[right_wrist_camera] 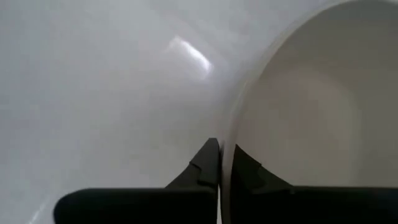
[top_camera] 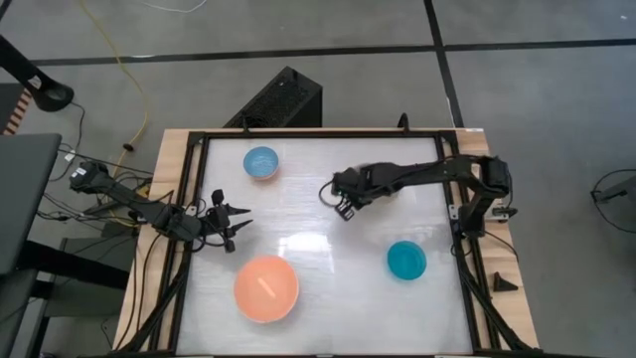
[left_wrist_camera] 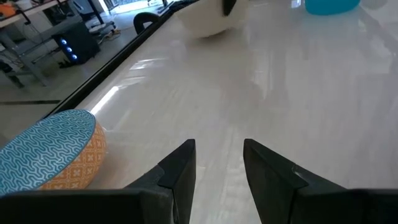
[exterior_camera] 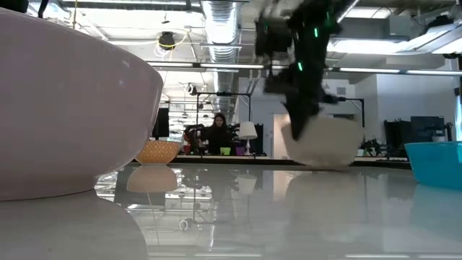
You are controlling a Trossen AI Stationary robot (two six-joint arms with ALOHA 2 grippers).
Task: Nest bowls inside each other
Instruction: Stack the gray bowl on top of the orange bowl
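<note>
My right gripper [top_camera: 345, 206] is over the table's middle, pointing steeply down, shut on the rim of a large cream-white bowl [exterior_camera: 325, 141]. That bowl also fills the right part of the right wrist view [right_wrist_camera: 311, 99]. A salmon-pink bowl [top_camera: 266, 288] stands at the near left. A light blue bowl [top_camera: 261, 162] stands at the far left, and a teal bowl [top_camera: 406, 260] at the near right, each on its base. My left gripper [top_camera: 234, 224] waits open at the left edge, close to the light blue bowl [left_wrist_camera: 50, 158]. My right gripper pinches the cream-white bowl's rim [right_wrist_camera: 227, 149], one finger [right_wrist_camera: 208, 165] outside the wall and one finger [right_wrist_camera: 249, 171] inside. The fingers come from above, slanting down. In the low view the bowl's underside [exterior_camera: 317, 165] is at the table top; whether it is lifted, I cannot tell.
A black frame [top_camera: 189, 199] runs round the white table top. A black box [top_camera: 283, 99] stands beyond the far edge. A person [exterior_camera: 216, 133] sits in the room behind. Bare table lies between the bowls at the middle [top_camera: 328, 259].
</note>
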